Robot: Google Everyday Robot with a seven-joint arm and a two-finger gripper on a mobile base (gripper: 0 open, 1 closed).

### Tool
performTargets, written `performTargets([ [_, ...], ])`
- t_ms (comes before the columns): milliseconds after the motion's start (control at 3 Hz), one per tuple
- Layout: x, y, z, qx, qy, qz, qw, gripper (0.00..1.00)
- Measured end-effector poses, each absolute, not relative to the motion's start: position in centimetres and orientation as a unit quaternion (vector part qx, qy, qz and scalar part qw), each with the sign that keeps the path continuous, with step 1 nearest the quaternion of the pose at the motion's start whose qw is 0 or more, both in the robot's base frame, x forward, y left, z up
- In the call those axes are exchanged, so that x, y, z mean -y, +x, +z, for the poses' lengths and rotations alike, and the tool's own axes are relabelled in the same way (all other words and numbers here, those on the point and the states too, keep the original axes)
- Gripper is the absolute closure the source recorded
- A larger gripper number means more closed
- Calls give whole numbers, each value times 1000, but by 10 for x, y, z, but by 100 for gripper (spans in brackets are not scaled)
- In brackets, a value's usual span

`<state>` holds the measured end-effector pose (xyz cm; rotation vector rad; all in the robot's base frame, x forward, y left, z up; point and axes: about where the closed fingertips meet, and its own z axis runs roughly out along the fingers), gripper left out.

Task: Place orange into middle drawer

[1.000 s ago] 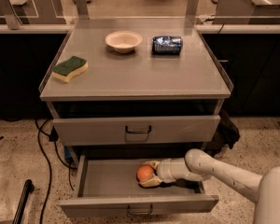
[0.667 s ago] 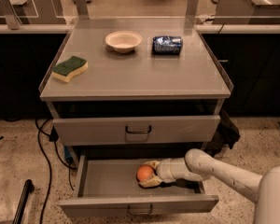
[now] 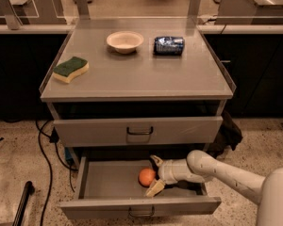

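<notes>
The orange [image 3: 145,177] lies on the floor of the open middle drawer [image 3: 106,183], right of centre. My gripper [image 3: 151,175] reaches into the drawer from the right, and its arm [image 3: 212,166] comes in over the drawer's right side. The gripper is open: one fingertip [image 3: 155,160] stands behind the orange and the other [image 3: 154,189] in front of it. Both are spread wider than the fruit and sit just to its right. The drawer's front with its dark loop handle [image 3: 141,213] is pulled out toward me.
The upper drawer front [image 3: 139,131] is shut above the open drawer. On the cabinet top are a green-and-yellow sponge [image 3: 71,69], a cream bowl [image 3: 125,41] and a dark blue can [image 3: 169,45] on its side. Cables [image 3: 43,154] hang at the cabinet's left.
The fingers have spread apart from around the orange. The orange lies in the same spot in the drawer, and the arm has hardly moved.
</notes>
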<state>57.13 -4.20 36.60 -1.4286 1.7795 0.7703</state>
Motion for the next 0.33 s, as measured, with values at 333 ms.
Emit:
performTargets([
  [333,42,571,366,-690,-554,299,358,0],
])
